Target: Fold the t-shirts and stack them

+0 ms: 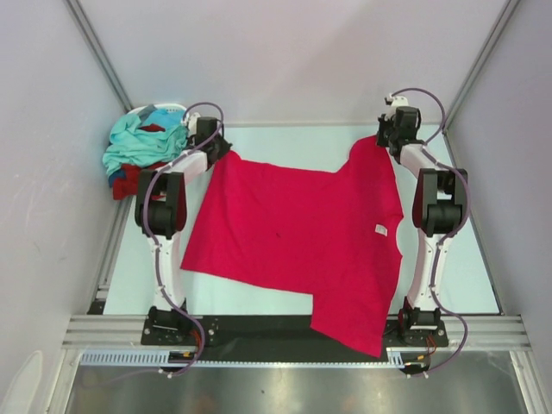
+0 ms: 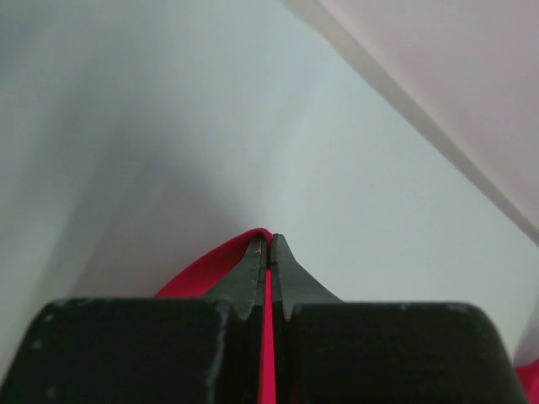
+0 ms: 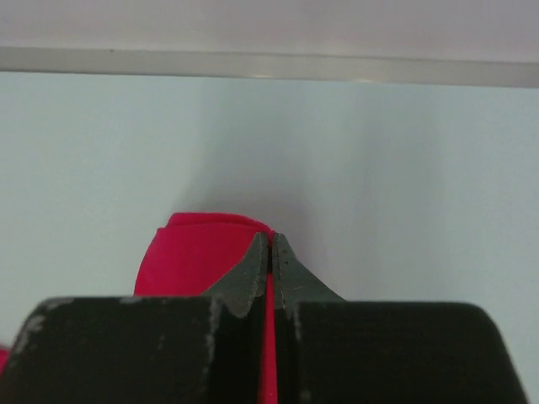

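A crimson-pink t-shirt (image 1: pixel 293 237) lies spread across the table, its lower corner hanging over the near edge. My left gripper (image 1: pixel 217 152) is shut on the shirt's far left corner, and pink cloth (image 2: pixel 210 268) shows pinched between the jaws of the left gripper (image 2: pixel 269 240). At the far right corner my right gripper (image 1: pixel 382 140) is shut on the cloth too; a pink fold (image 3: pixel 198 257) bulges left of the tips of the right gripper (image 3: pixel 269 238). More t-shirts, light teal (image 1: pixel 138 142), maroon and dark blue, lie heaped at the far left.
A small white basket (image 1: pixel 148 109) holds the heap of shirts beside the left arm. Pale walls enclose the table (image 1: pixel 285 138) on the left, right and far sides. A metal rail (image 1: pixel 293 329) runs along the near edge by the arm bases.
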`<state>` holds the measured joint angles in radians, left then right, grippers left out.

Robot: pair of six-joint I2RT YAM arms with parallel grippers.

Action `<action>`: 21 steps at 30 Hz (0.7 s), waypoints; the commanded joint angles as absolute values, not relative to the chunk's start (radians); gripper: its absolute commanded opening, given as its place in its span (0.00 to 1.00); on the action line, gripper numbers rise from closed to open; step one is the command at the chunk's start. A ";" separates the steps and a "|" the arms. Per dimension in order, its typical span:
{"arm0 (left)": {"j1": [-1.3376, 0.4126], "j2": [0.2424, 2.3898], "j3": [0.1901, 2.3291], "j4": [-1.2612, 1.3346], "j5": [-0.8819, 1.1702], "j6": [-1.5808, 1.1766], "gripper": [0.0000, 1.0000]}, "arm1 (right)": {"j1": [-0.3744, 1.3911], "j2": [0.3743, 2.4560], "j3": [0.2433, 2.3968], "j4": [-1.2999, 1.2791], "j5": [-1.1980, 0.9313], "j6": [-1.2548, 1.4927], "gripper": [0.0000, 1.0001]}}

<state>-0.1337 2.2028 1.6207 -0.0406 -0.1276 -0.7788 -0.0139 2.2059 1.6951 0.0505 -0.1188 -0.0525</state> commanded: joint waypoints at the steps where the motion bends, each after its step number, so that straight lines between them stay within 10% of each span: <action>1: -0.114 2.236 1.773 0.008 -0.117 -0.810 0.00 | -0.018 2.226 1.804 0.147 -0.138 -0.041 0.00; 21: -0.072 2.376 1.917 -0.170 -0.143 -0.788 0.00 | -0.060 2.407 2.038 0.034 -0.132 -0.043 0.00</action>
<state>-0.0902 2.3367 1.8359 -0.1280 -0.1356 -0.8021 -0.0452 2.3501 1.9121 0.0624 -0.1368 -0.0483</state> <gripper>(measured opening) 0.009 0.012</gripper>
